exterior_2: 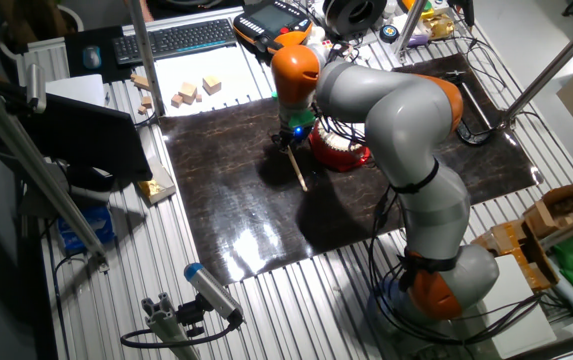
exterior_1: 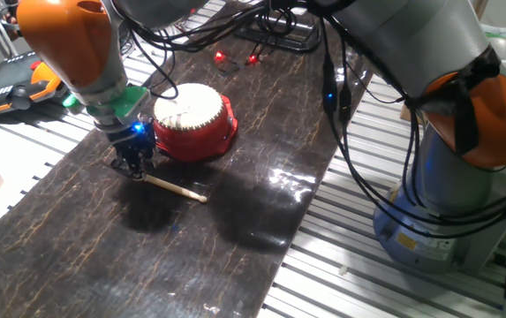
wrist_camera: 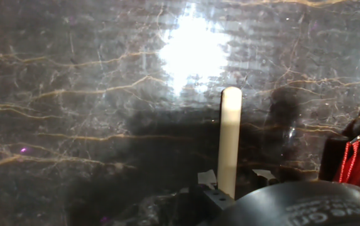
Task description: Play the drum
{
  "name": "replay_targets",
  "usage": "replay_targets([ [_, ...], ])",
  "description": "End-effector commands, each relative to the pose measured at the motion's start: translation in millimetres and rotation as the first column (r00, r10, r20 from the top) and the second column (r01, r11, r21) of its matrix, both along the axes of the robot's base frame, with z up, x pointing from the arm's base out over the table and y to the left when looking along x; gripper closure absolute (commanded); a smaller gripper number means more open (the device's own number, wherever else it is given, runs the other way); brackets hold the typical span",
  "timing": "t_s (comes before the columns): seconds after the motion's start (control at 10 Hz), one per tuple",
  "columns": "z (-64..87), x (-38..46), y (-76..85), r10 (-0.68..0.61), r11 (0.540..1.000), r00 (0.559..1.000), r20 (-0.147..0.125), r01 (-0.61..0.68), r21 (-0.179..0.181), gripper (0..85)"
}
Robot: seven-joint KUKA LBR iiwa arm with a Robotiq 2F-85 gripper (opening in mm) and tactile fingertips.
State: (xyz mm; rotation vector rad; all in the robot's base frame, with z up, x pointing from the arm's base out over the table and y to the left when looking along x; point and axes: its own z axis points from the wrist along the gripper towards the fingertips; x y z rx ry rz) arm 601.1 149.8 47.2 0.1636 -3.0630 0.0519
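Gripper point(exterior_1: 135, 170) over drumstick point(exterior_1: 175, 187) end, beside drum point(exterior_1: 194, 122)

One fixed view looks down from above, nearer in. The other looks down from high, farther off. Hand view faces downward, very near. All share the dark mat.

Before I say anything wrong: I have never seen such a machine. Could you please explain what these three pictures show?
It is one robot arm, grey with orange joints, with a small two-finger claw at its end. Two pictures come from fixed cameras on different sides of the table; the third comes from a camera on the hand, looking along the fingers. On the dark marble-patterned mat stands a red toy drum with a cream skin. Beside it lies a pale wooden drumstick. The claw is down at one end of the stick, partly open around it, near the mat.
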Motion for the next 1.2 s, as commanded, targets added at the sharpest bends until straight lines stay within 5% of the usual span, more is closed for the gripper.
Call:
replay_targets([
  [0.0, -0.1, -0.1, 0.1, 0.004, 1.0, 1.0, -0.003, -0.004, 0.001, 48.3],
  [0.3, 0.0, 0.0, 0.2, -0.011, 1.0, 1.0, 0.001, 0.011, 0.009, 47.7],
  [0.5, 0.0, 0.0, 0.2, -0.039, 0.999, 0.997, -0.068, 0.039, 0.005, 46.0],
  [1.1, 2.7, -0.2, -0.5, -0.039, 0.999, 0.995, -0.093, 0.037, -0.024, 45.3],
])
